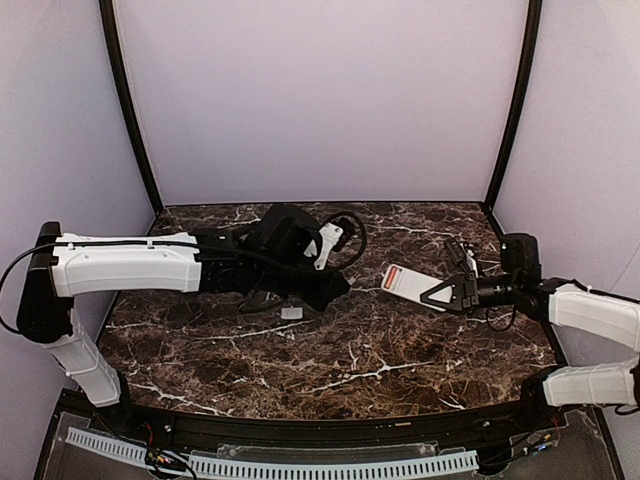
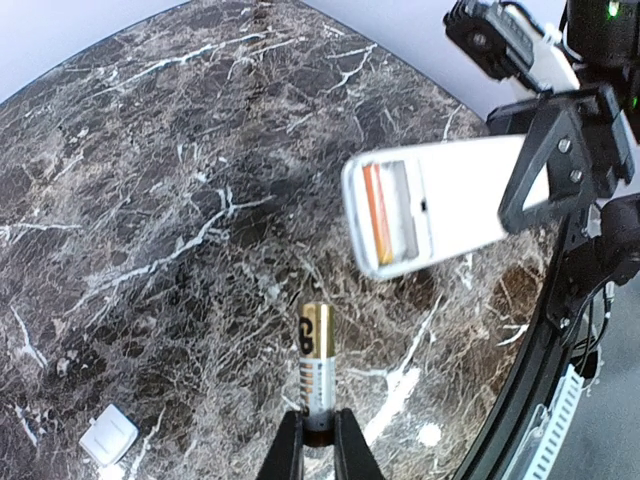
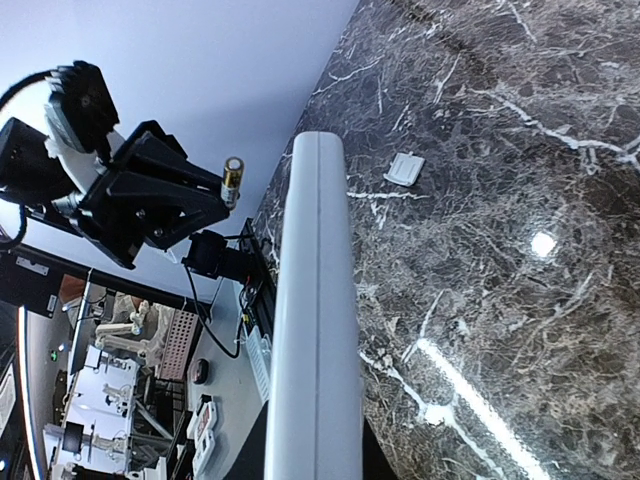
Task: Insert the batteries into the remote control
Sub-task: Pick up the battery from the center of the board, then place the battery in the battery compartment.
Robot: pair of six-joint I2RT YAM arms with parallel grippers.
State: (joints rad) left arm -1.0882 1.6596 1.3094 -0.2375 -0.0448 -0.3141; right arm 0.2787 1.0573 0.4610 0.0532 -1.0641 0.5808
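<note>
**Loading in progress, one cell apparently in place.** The remote control is held off the worktop, its plain back facing the left wrist camera and its battery bay uncovered. An orange-red battery lies along one side of the bay. The rest of the bay shows white and appears vacant, though blur leaves it uncertain whether the orange-red cell is fully seated.

The right hand is clamped on the remote's body beside the bay and does not cover the opening. A second battery, with a gold-and-black end, stands upright in the narrow pinch of the left hand, gripped by its lower end. In the left wrist view the bay lies at about 1 o'clock from this cell, near it but not touching.

**Remaining, as judged:** bring the second battery to the vacant slot, press it home, then refit the lid.

**Surroundings.** The small white battery cover lies flat on the dark marbled worktop. It is at about 8 o'clock from the held cell and well apart from both hands.

**Obstructions.** Nothing lies between the held cell and the bay. The likely difficulties are alignment, since the remote is tilted in mid-air, and the left hand's fingers, which cover the cell's lower end.
</note>
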